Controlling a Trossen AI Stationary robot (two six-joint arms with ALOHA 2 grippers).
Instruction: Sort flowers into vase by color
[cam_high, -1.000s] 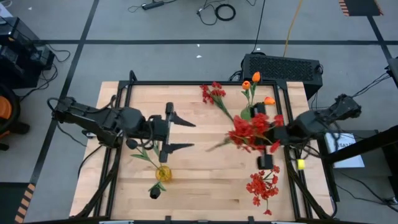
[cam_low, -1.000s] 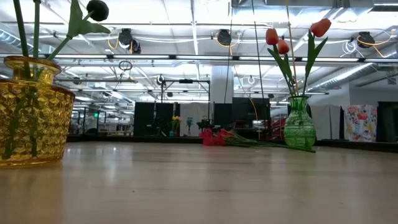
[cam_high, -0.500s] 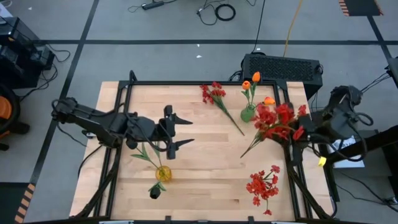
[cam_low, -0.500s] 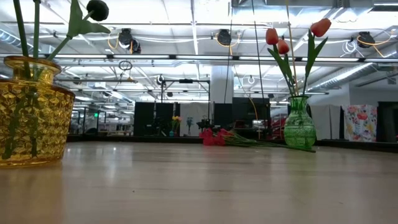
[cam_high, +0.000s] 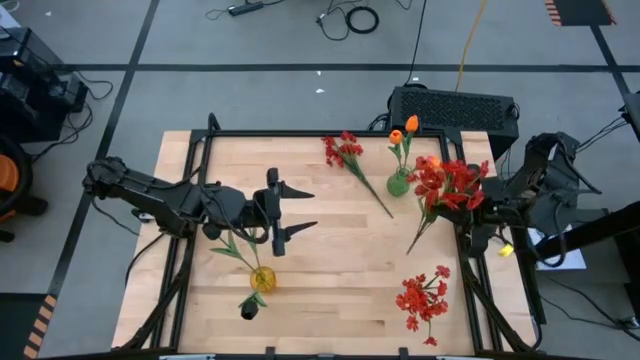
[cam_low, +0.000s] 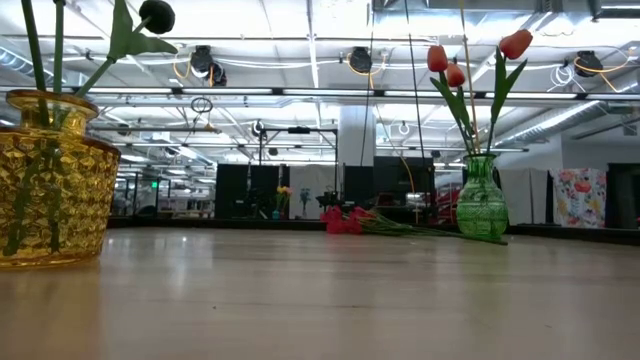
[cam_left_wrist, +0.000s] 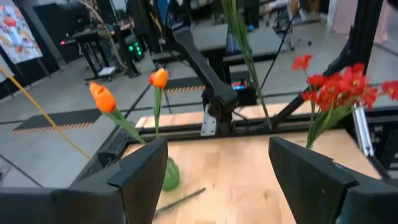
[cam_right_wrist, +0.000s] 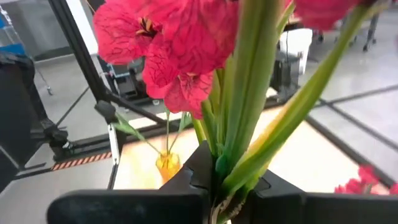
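- Right claw (cam_high: 470, 215): positioned at the right edge of the tabletop (cam_high: 330, 255), clamped on the stems of a red flower bunch (cam_high: 445, 185). In the right wrist view the two fingers (cam_right_wrist: 186, 180) press together around the green stems, with the red petals filling the area just above them.
- Held red flower bunch: raised off the tabletop. The blooms sit just beside the green vase (cam_high: 398, 183), and one long stem trails down toward the middle of the tabletop.
- Left claw (cam_high: 290, 210): suspended over the left-centre of the tabletop, fingers spread wide apart, nothing between them. The left wrist view confirms the wide gap between both fingers (cam_left_wrist: 143, 171).
- Green vase: standing near the far right corner of the tabletop. It contains orange flowers (cam_high: 405, 128) on green stems.
- Yellow vase (cam_high: 262, 279): standing near the front left of the tabletop, close to the left claw. It contains a black flower (cam_high: 248, 310) that leans out toward the front edge.
- Second red flower bunch (cam_high: 345, 152): lying flat at the far centre of the tabletop, stem pointing toward the green vase.
- Third red flower bunch (cam_high: 422, 298): standing upright near the front right corner of the tabletop, well apart from both vases.
- Low view: shows the yellow vase close at one side and the green vase farther back, with a red bunch lying beside the green vase.
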